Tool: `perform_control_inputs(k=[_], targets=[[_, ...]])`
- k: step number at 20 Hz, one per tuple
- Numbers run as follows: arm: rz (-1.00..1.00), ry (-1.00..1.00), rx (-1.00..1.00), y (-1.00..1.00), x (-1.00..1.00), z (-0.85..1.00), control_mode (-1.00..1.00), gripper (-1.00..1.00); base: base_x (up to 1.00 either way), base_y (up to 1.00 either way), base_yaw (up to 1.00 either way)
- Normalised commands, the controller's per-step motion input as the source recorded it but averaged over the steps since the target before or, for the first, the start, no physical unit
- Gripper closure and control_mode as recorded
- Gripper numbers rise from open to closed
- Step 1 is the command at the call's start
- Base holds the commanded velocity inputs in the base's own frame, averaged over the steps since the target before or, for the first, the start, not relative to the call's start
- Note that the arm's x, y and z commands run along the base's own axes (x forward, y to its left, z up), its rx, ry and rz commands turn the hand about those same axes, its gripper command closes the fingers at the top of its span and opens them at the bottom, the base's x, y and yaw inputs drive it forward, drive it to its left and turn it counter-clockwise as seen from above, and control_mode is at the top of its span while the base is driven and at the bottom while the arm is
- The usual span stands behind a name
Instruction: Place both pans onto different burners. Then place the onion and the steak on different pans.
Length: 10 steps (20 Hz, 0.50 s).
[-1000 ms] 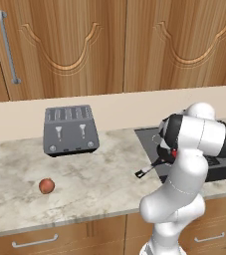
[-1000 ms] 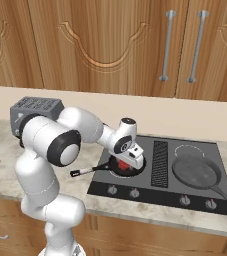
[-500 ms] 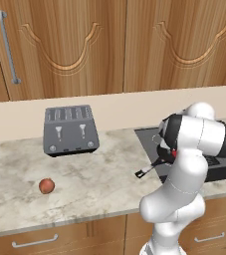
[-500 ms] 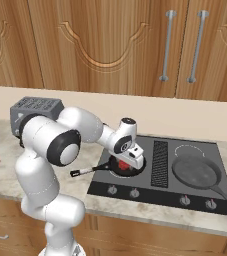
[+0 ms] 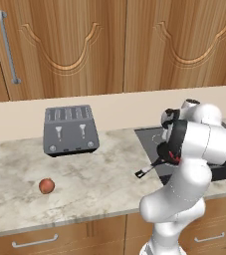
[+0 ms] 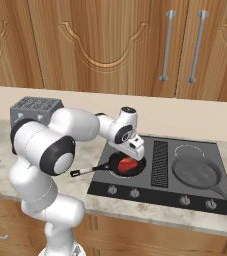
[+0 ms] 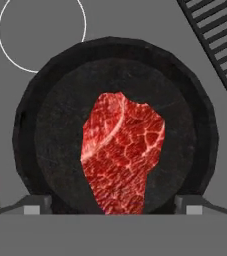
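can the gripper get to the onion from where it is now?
Probably, with a long swing left: the gripper hangs open over the steak, the onion sits on bare counter, toaster well behind it.

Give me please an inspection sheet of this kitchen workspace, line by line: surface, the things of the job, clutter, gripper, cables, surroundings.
Surface: marble counter with a dark cooktop set into it.
Job's things: steak lies in the black pan on the cooktop's left side; grey pan sits on the right side, nothing in it; onion rests on the counter, left of the toaster's front, far from both pans.
Clutter: toaster at the back of the counter.
Gripper: gripper open, directly above the steak, fingertips apart on either side of it.
Cables: nothing seen.
Surroundings: wooden upper cabinets with metal handles, drawers below the counter.
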Motion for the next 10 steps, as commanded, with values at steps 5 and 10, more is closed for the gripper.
perform_control_inputs(k=[5,10], targets=[[0.0,0.0,-0.04,0.25,-0.07,0.38,-1.0,-1.0,0.0,0.0,0.0],[0.03,0.0,-0.09,0.61,-0.29,0.18,-1.0,-1.0,0.0,0.0,0.0]])
